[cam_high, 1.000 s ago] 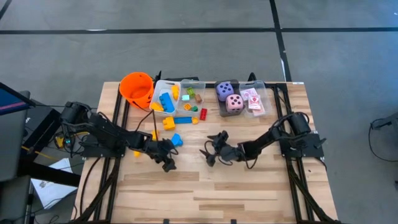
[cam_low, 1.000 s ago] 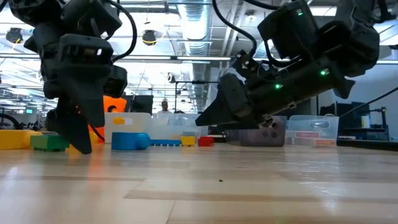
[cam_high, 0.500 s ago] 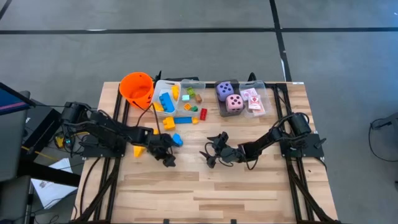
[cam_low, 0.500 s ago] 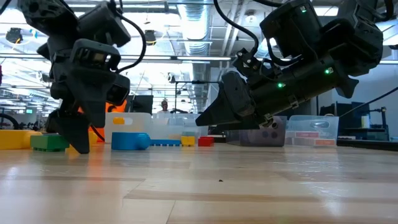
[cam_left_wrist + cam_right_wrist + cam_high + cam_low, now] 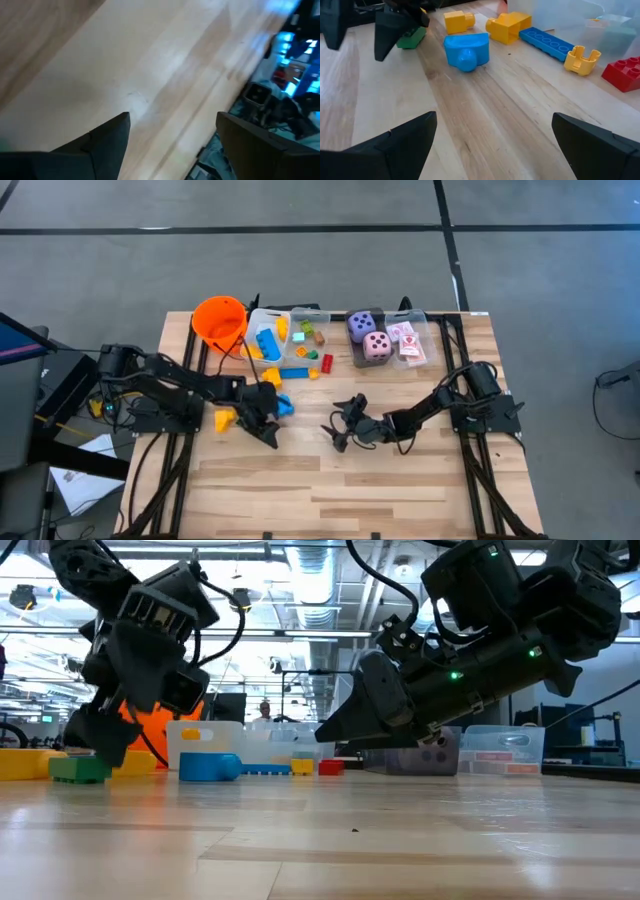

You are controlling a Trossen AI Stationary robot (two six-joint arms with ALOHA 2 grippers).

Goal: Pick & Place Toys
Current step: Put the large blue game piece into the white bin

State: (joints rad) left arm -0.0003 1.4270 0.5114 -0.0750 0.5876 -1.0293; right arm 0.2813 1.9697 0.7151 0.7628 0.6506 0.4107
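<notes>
- The left gripper (image 5: 268, 430) hangs low over the table (image 5: 400, 480), just beside the loose blue block (image 5: 285, 404). Its fingers (image 5: 107, 142) stand spread with bare wood between them; they hold nothing.
- The right gripper (image 5: 338, 430) waits near the table's middle, fingers (image 5: 395, 145) wide apart and empty.
- Loose toys lie on the table in front of the clear bins (image 5: 290, 315): the blue block, a green block (image 5: 411, 37), several yellow blocks (image 5: 509, 25), a flat blue brick (image 5: 547, 44) and a red block (image 5: 622, 74).
- The pink die (image 5: 376, 345) and the purple die (image 5: 361, 326) already sit in the dark middle bin, and the playing cards (image 5: 408, 343) in the right-hand bin.
- Judged step: the left arm lines up for a pick among the nearest loose blocks.
- To do it well: centre one block between the fingers before closing, and keep the tips clear of neighbouring pieces.
- Lower until the tips nearly meet the wood, then close on the block's flat sides.
- Lift straight up before carrying toward a bin, clear of the orange bucket (image 5: 220, 320).
</notes>
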